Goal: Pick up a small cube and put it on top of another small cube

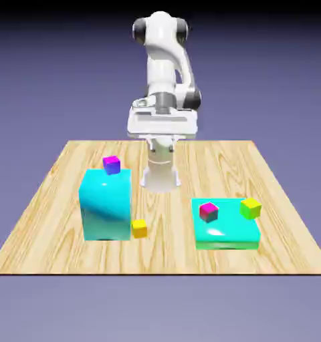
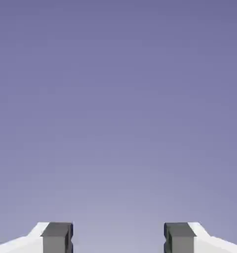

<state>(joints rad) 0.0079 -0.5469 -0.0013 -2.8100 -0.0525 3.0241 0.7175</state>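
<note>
Wood-grain planks in a pale honey tone make up the table (image 1: 56,220), and on it we count two cyan blocks and four small cubes. At the exterior view's left stands a tall cyan block (image 1: 106,206), smooth and glossy, with a magenta cube (image 1: 112,164) showing a blue side perched on the far edge of its top. At the exterior view's right lies a flat cyan slab (image 1: 225,230), low and wide, with a bright sheen on its top. On that slab we see a second magenta cube (image 1: 208,212) near its middle and a yellow cube with greenish sides (image 1: 251,208) at its far right corner, sitting askew.

The small cube (image 1: 140,228), yellow on top with an orange-tinted side, rests on the wood just beside the tall block's near right corner, touching it or nearly so; we cannot tell which. That block crowds the cube's left side, while its other sides are free.

Behind the blocks the white arm (image 1: 164,67) rises, smooth and rounded, with the hand held level above the table's far half. In the hand view we find the gripper (image 2: 118,239) facing only the blue-violet backdrop, its two grey fingertips (image 2: 57,237) square-ended and standing wide apart with nothing between them.
</note>
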